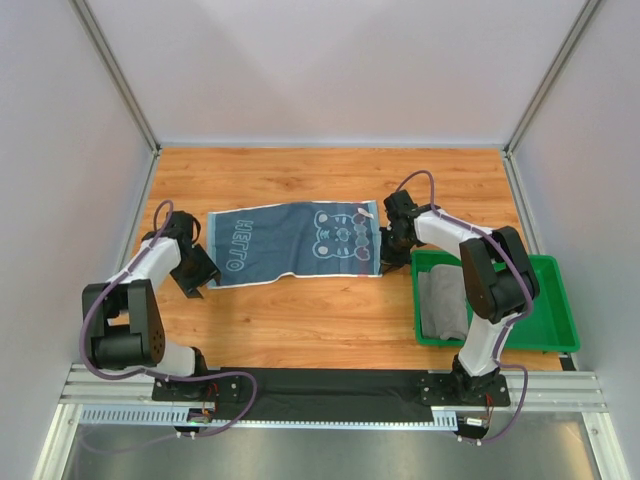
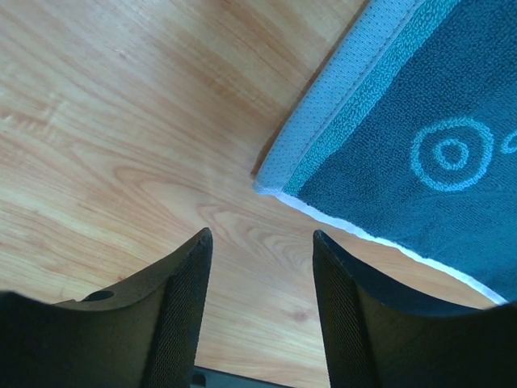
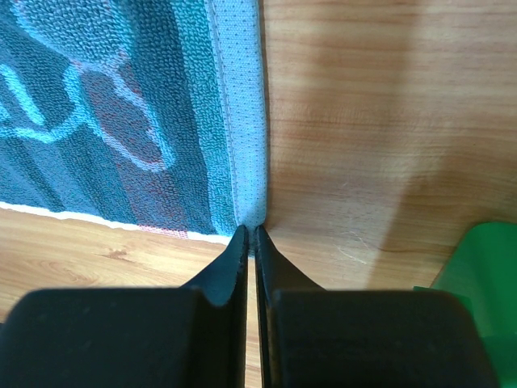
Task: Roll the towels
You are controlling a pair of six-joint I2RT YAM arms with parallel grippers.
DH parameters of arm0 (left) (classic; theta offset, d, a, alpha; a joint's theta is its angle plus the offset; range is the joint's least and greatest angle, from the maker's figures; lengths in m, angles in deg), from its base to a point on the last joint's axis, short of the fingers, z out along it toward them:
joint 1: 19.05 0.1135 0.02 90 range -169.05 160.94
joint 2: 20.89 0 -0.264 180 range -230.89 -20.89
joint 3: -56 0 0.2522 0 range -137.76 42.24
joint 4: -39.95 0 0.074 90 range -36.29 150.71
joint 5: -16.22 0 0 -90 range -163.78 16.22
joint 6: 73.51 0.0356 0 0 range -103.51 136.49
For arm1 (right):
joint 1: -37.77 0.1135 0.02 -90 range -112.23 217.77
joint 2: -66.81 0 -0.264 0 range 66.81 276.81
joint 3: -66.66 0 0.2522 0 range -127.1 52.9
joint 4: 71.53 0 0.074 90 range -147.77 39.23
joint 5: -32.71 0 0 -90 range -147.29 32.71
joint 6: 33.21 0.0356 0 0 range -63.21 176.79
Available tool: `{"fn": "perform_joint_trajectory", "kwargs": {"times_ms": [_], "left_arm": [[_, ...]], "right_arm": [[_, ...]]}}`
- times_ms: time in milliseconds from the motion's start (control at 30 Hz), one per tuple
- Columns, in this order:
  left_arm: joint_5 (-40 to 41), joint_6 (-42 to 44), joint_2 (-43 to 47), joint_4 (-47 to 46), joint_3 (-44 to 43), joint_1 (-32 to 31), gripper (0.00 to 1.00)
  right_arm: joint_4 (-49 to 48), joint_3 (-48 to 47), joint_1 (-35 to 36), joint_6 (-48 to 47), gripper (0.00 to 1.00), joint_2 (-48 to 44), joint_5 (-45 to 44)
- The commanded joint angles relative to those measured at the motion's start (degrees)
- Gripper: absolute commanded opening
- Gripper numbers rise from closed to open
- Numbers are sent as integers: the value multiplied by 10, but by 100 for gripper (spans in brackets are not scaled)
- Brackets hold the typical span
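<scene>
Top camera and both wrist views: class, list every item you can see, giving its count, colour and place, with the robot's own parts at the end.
blue towel: one, dark blue with light blue lettering and animal print, spread flat mid-table.
grey towel: at least one, grey, lying inside the tray.
tray: one, green, on the table's near right side.
table: one, wood-grain, under everything.
black mat: one, black, along the near edge between the arm bases.
left gripper: one, black, open, over bare wood beside a corner of the blue towel.
right gripper: one, black, shut on the blue towel's corner hem.
</scene>
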Motion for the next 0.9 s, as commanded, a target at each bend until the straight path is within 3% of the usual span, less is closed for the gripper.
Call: {"fn": "perform_joint_trajectory", "kwargs": {"times_ms": [0, 400, 700, 767, 867], "left_arm": [[30, -17, -21, -19, -6, -7, 60], [35, -17, -85, -55, -18, -7, 55], [49, -13, -105, -64, -41, -2, 17], [48, -12, -111, -64, -46, 1, 3], [45, -9, -115, -58, -52, 9, 0]], "right_arm": [[-4, 7, -3, -12, 0, -8, -11], [0, 19, -2, -24, 0, -15, -13], [10, 21, -3, -30, 0, -21, -9], [13, 22, -3, -31, 0, -25, -9], [16, 27, -5, -33, 0, -33, -9]]}}
